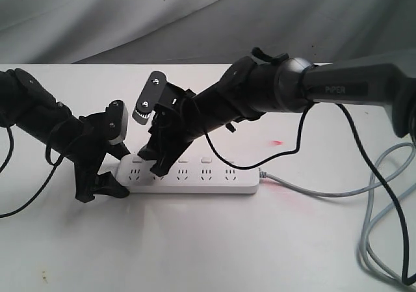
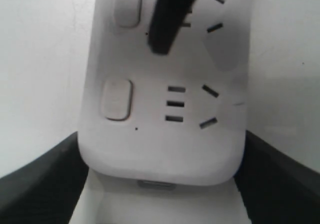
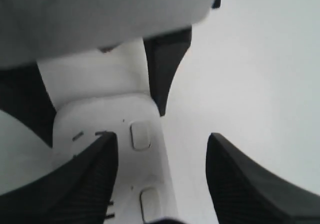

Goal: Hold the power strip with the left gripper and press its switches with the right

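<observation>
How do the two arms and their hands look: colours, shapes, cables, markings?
Both are black two-finger claws. The left hand carries a white block; the right hand a grey toothed plate. The right arm is thicker, with a grey section marked PiPER. Thin black cables trail from both.

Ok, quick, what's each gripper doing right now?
Left gripper: closed on the end of the power strip.
Right gripper: jaws open, holding nothing.

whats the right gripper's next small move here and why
Probably slide the right gripper sideways toward the switches. The left gripper grips the power strip at its end, but the right one's open jaws straddle the strip's edge, with one finger over the sockets, beside them.
</observation>
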